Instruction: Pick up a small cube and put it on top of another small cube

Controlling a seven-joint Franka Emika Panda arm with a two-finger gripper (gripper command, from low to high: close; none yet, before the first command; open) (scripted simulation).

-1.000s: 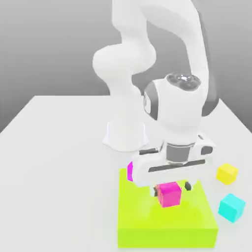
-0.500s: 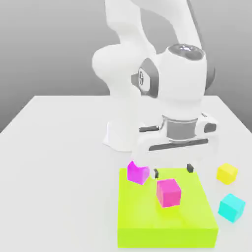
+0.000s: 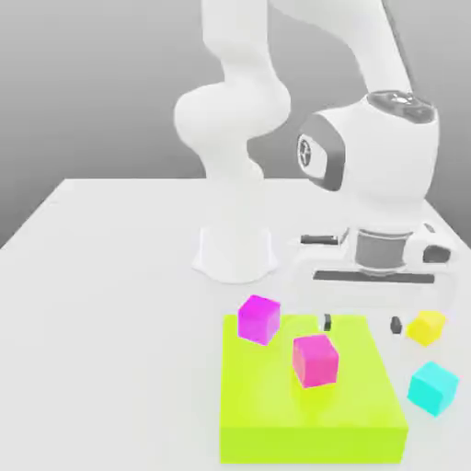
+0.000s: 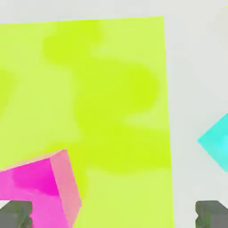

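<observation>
Magenta cubes and apart on lime slab; yellow cube, cyan cube on table. Gripper jaws spread wide, empty.

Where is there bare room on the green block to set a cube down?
Free: the green block's front half, nearer the camera than the pink cube. Crowded: its back edge, with the magenta cube and open gripper.

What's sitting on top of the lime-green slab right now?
Two magenta cubes rest on the lime-green slab: one at its far corner, one nearer the middle, apart from each other. Nothing is stacked on either. What lies beneath the slab is covered.
</observation>
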